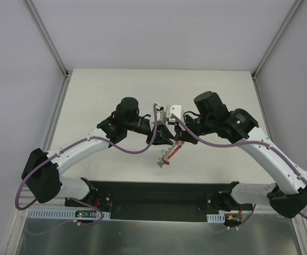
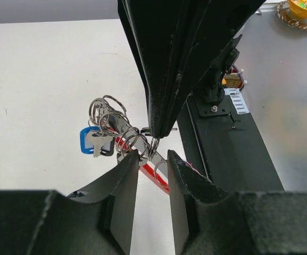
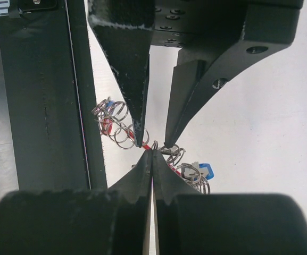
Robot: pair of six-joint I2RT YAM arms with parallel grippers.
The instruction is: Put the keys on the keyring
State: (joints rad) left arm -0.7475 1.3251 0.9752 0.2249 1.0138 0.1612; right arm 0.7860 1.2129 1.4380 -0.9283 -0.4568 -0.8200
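My right gripper is pressed shut. It pinches a link of the keyring at its very tips, and the bunch hangs beneath them. My left gripper meets it from the opposite side with fingers parted. They straddle one small ring just under the right tips, with a gap on either side and, as far as I can see, nothing gripped.

The coiled rings dangle to one side of my fingertips. The blue-headed key is just beyond them, and the red tag slants away under my left fingers.

I judge the job well along. The blue key looks joined to the bunch, though I cannot see its loop. I see no loose key on the table, and the other keys I cannot pick out.
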